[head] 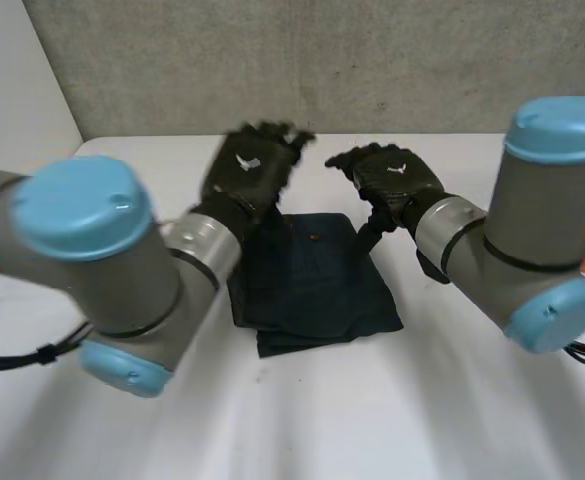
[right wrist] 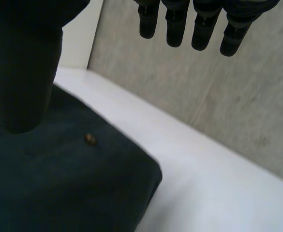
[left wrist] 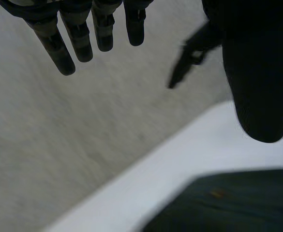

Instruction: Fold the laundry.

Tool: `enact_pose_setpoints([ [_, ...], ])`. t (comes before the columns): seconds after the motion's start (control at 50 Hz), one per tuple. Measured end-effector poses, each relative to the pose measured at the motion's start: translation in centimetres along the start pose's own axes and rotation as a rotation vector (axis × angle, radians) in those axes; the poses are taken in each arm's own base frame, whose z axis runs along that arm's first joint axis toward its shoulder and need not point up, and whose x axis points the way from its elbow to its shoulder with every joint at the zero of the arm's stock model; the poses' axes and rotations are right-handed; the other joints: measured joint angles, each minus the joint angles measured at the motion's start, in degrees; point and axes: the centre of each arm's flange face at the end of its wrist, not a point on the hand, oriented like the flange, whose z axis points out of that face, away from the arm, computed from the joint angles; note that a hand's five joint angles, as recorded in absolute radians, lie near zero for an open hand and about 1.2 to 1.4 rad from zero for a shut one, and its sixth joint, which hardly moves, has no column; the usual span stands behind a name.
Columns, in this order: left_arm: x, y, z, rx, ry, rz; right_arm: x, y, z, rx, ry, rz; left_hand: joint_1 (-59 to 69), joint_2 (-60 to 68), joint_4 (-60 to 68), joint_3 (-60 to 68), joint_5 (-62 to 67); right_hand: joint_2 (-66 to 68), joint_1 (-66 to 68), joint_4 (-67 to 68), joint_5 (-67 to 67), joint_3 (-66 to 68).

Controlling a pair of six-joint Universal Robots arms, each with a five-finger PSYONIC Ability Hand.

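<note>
Dark blue cloth [head: 312,285] is lying folded into a compact, roughly square stack in the middle of the white tabletop [head: 392,410]. Layered edges are showing along its near side, and a small brown spot [head: 315,238], possibly a button, is sitting near its far edge.

Above the far left corner of the cloth the left hand [head: 250,172] is hovering; above the far right corner the right hand [head: 394,180] is hovering. Neither is touching the fabric.

In the left wrist view the fingers [left wrist: 78,41] are hanging straight and slightly spread, the thumb [left wrist: 260,72] is standing well apart, and nothing is being held. In the right wrist view the fingers [right wrist: 175,29] are likewise hanging straight, the thumb [right wrist: 20,72] is apart, and the cloth [right wrist: 59,193] is lying below the palm, ungrasped.

Judged from this layout, a fold is looking finished and both hands are standing clear of the stack. If a further fold is wanted, the next move is calling for both hands to descend onto the far corners, pinch all layers together and carry them toward the near edge without dragging the stack
</note>
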Motion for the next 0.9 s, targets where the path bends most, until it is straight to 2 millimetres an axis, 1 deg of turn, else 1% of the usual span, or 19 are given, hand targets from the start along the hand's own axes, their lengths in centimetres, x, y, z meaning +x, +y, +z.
enact_pose_setpoints([
  [0.1,1.2,3.5,0.7,-0.207,0.020,-0.047,0.1,2.1,1.9,-0.117,-0.031,0.006,0.0,0.0,0.0,0.0,0.0,0.0,0.0,0.0,0.0,0.0],
  [0.16,1.2,5.6,0.9,-0.313,-0.013,-0.064,0.0,3.8,2.7,-0.182,-0.050,-0.001,0.0,0.0,0.0,0.0,0.0,0.0,0.0,0.0,0.0,0.0],
  [0.18,1.1,6.5,0.9,-0.354,-0.034,-0.065,0.0,4.7,3.0,-0.213,-0.056,-0.011,0.0,0.0,0.0,0.0,0.0,0.0,0.0,0.0,0.0,0.0],
  [0.24,0.7,8.1,1.0,-0.423,-0.085,-0.056,0.0,6.6,3.6,-0.267,-0.061,-0.047,0.0,0.0,0.0,0.0,0.0,0.0,0.0,0.0,0.0,0.0],
  [0.3,0.3,9.1,1.0,-0.468,-0.130,-0.031,0.2,8.4,4.1,-0.314,-0.055,-0.104,0.1,0.0,0.0,0.0,0.0,-0.6,-1.5,0.0,0.0,0.0],
  [0.34,0.0,9.3,0.9,-0.484,-0.142,-0.007,0.4,8.9,4.2,-0.331,-0.038,-0.143,0.2,0.0,0.0,0.0,0.0,-1.5,-2.6,0.0,0.0,0.0],
  [0.38,-0.1,9.3,0.8,-0.496,-0.142,0.017,0.6,8.8,4.2,-0.331,-0.021,-0.171,0.2,0.0,0.0,0.0,0.0,-1.5,-2.6,0.0,0.0,0.0],
  [0.42,-0.3,9.2,0.6,-0.506,-0.136,0.048,0.8,7.9,4.1,-0.307,0.003,-0.197,0.2,0.0,0.0,0.0,0.0,-1.5,-2.6,0.0,0.0,0.0],
  [0.48,-0.4,8.1,0.5,-0.490,-0.118,0.074,1.0,5.9,3.7,-0.250,0.030,-0.220,0.0,0.0,0.0,0.0,0.0,-1.5,-2.6,0.0,0.0,0.0],
  [0.52,-0.5,6.7,0.4,-0.458,-0.101,0.079,1.0,4.4,3.2,-0.195,0.048,-0.235,0.0,0.0,0.0,0.0,0.0,-1.5,-2.6,0.0,0.0,0.0],
  [0.58,-0.7,3.8,0.5,-0.376,-0.073,0.073,0.7,2.8,2.3,-0.121,0.069,-0.253,0.0,0.0,0.0,0.0,0.0,-1.5,-2.6,0.0,0.0,0.0],
  [0.64,-1.3,0.6,0.7,-0.271,-0.052,0.061,0.1,2.2,1.2,-0.063,0.081,-0.268,0.0,0.0,0.0,0.0,0.0,-1.5,-2.6,0.0,0.0,0.0],
  [0.66,-1.4,-0.1,0.8,-0.245,-0.046,0.058,0.0,2.2,0.9,-0.055,0.083,-0.271,0.0,0.0,0.0,0.0,0.0,-1.5,-2.6,0.0,0.0,0.0],
  [0.7,-2.0,-2.7,0.9,-0.150,-0.018,0.050,-1.0,2.6,-0.3,-0.030,0.080,-0.288,0.0,0.0,0.0,0.0,0.0,-1.5,-2.6,0.0,0.0,0.0],
  [0.72,-2.0,-3.2,0.9,-0.131,-0.009,0.049,-1.2,2.7,-0.6,-0.027,0.078,-0.291,0.0,0.0,0.0,0.0,0.0,-1.5,-2.6,0.0,0.0,0.0],
  [0.74,-2.2,-4.5,1.0,-0.082,0.020,0.047,-2.0,3.4,-1.3,-0.027,0.069,-0.302,0.0,0.0,0.0,0.0,0.0,-1.5,-2.6,0.0,0.0,0.0],
  [0.8,-2.0,-7.0,0.9,0.015,0.118,0.049,-3.5,5.2,-2.7,-0.037,0.041,-0.325,0.0,-0.1,0.0,0.0,0.0,-1.5,-2.6,0.0,0.0,0.0],
  [0.86,-1.1,-8.6,0.4,0.065,0.269,0.051,-5.1,7.4,-3.9,-0.051,0.008,-0.346,0.0,-0.1,0.0,0.0,0.0,-1.5,-2.6,0.0,0.0,0.0],
  [0.9,-0.6,-9.0,0.0,0.070,0.356,0.048,-5.7,8.5,-4.2,-0.057,-0.001,-0.354,0.0,-0.1,0.0,0.0,0.0,-1.5,-2.6,0.0,0.0,0.0],
])
